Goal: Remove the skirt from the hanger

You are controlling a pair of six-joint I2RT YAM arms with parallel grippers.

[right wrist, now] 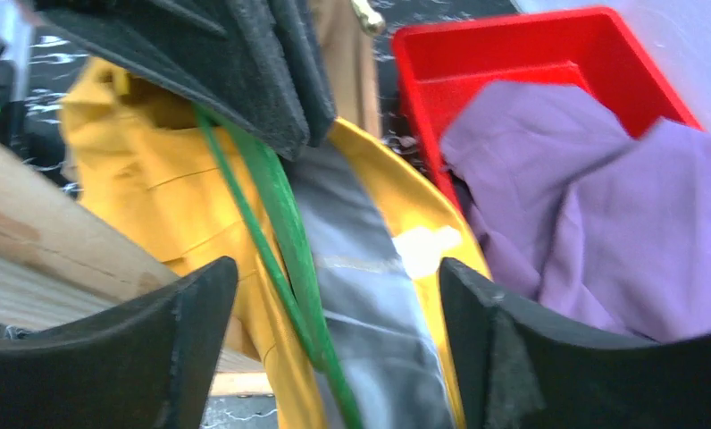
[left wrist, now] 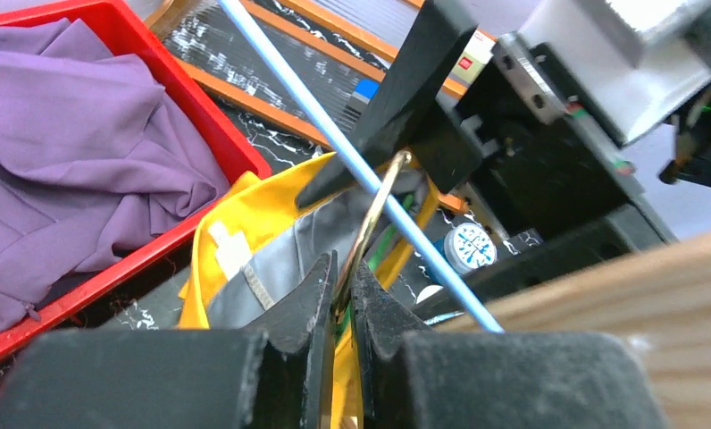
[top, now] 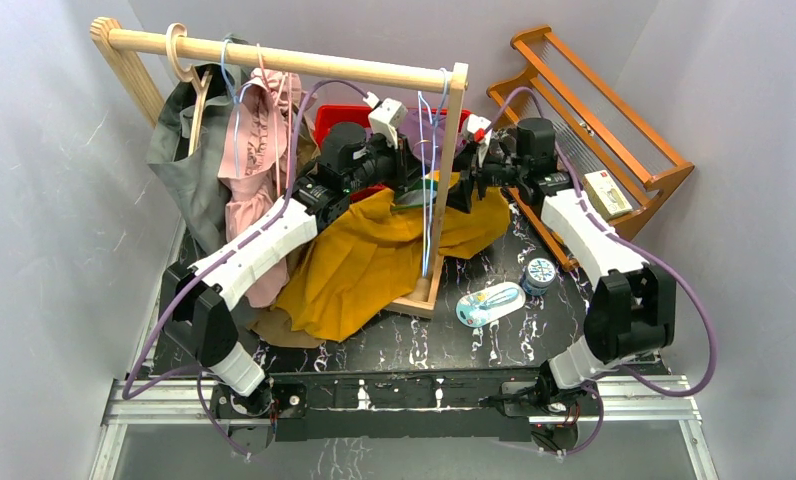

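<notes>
Left wrist: left claw [left wrist: 343,286] pinched shut on hanger hook [left wrist: 374,210]. Right claw [right wrist: 334,268] wide open, holding nothing, astride skirt [top: 359,265] waistband. Skirt heaped over rack base [top: 429,292], table [top: 444,345] centre. Risk: thin hook slips from pads, or snags blue wire [left wrist: 334,134], dragging skirt along.

The skirt [top: 366,262] is mustard yellow (grey inside), bin [top: 330,119] red.

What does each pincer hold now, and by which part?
The left pincer is shut on the hanger's gold hook, on its stem. The right pincer stands open over the yellow skirt and holds nothing.
</notes>
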